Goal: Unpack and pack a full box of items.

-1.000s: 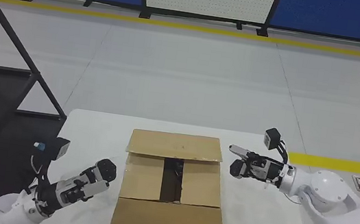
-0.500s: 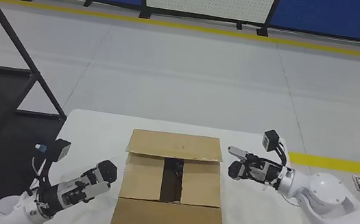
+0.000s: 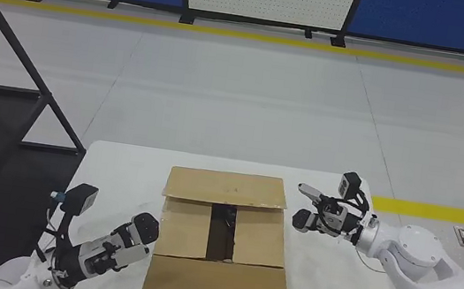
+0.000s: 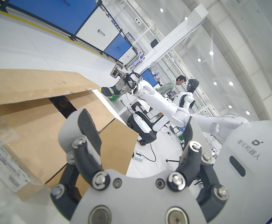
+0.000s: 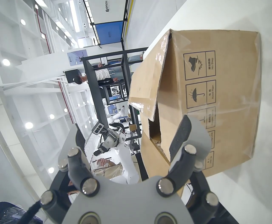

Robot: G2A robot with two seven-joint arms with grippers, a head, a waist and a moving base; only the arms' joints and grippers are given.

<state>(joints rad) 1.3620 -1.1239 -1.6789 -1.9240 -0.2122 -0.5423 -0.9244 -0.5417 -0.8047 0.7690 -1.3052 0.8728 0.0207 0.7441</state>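
Start at your left gripper [image 3: 145,229]: its fingers are spread wide and hold nothing. The box [image 3: 189,228] stands just beside it, directly ahead of the fingertips, with its side wall facing that hand. In the left wrist view the left gripper [image 4: 138,123] looks along the cardboard of the box [image 4: 31,127].

Past that wall, two side flaps lie over the opening. A dark slit [image 3: 221,232] between them runs away from you, along the box's long axis. The near and far flaps are folded inward. Each side flap's free edge therefore lies on the far side of the flap from the hand beside it.

Beyond the box, your right gripper [image 3: 302,205] hangs near the opposite wall, toward the far corner, also spread and empty. Its wrist view shows the right gripper [image 5: 130,127] facing the printed side of the box [image 5: 212,106].

I judge the left hand slightly nearer. Either one must rise over its flap to reach the slit.
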